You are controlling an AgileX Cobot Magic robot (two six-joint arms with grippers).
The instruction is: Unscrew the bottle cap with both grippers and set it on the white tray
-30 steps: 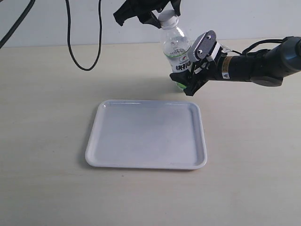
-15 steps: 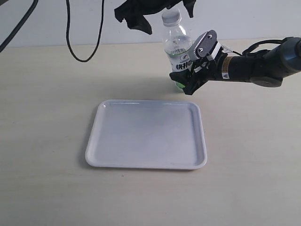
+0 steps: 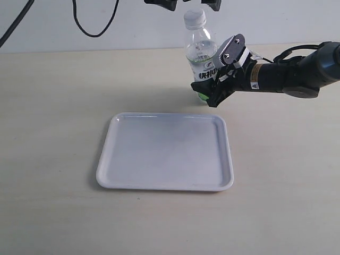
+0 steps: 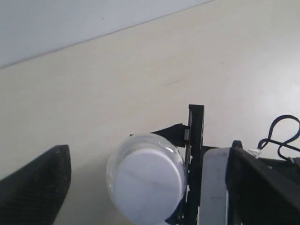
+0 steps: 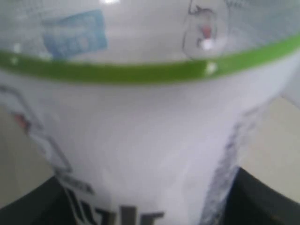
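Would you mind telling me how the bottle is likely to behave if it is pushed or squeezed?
The bottle stands tall and narrow, but the right gripper holds it low down, so it would probably not tip easily if pushed near the cap. Its clear, thin-looking wall suggests it is light and may dent under the right gripper. Being round, it would likely roll once down.

1. The tabletop (image 3: pixel 58 159) is a pale beige, faintly grained surface. Its far edge meets a light wall.
2. A white tray (image 3: pixel 159 154) lies flat near the middle of it, its sides roughly square with the far edge.
3. A clear bottle (image 3: pixel 199 53) stands upright near the far edge, just beyond the tray's far right corner and apart from the tray. Its base is partly hidden.
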